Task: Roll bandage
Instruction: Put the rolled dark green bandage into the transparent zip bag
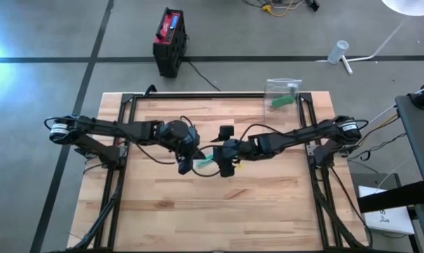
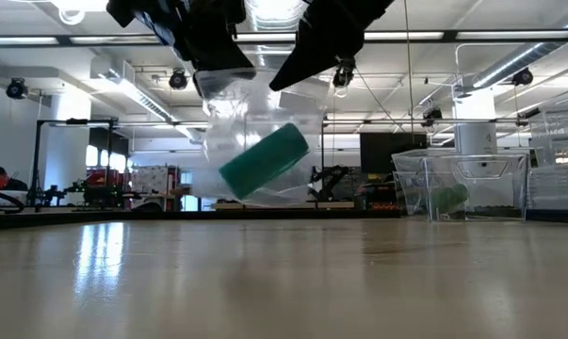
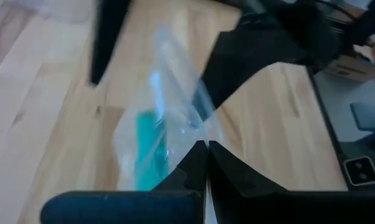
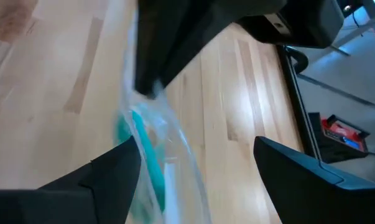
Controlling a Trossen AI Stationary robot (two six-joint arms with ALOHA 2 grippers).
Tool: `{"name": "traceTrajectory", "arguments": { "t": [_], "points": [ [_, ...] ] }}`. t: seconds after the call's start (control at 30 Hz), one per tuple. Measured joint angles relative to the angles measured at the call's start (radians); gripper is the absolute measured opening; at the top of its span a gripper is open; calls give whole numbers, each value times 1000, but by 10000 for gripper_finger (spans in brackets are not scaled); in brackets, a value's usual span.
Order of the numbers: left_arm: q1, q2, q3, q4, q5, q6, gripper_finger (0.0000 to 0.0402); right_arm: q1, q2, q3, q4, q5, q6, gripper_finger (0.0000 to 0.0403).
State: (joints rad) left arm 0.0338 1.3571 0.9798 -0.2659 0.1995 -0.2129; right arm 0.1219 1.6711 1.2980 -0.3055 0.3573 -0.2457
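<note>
A robotics lab or workshop: the wooden table [image 1: 219, 211] stands in a black metal frame on a bare grey concrete floor [image 1: 57, 35] marked with dark lines, and both dark arms are mounted at the table's sides. Beyond the table, the low view shows an open industrial hall with exposed ceiling ducts, strip lights [image 2: 510, 64] and hanging cameras [image 2: 178, 79], racks of equipment and a dark monitor [image 2: 382, 151]. On the floor past the table's far edge sit a red-and-black power unit [image 1: 171, 41] with its cable, and a white lamp stand [image 1: 370, 49]
</note>
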Motion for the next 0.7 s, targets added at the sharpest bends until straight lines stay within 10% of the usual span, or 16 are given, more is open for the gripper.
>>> {"name": "traceTrajectory", "arguments": {
  "t": [0.3,0.7],
  "points": [
    [-24,0,0,47,27,66,0,-5,39,1,35,-207,26,230],
    [-19,0,0,-5,-2,81,9,-2,40,1,47,-208,24,42]
  ]
}}
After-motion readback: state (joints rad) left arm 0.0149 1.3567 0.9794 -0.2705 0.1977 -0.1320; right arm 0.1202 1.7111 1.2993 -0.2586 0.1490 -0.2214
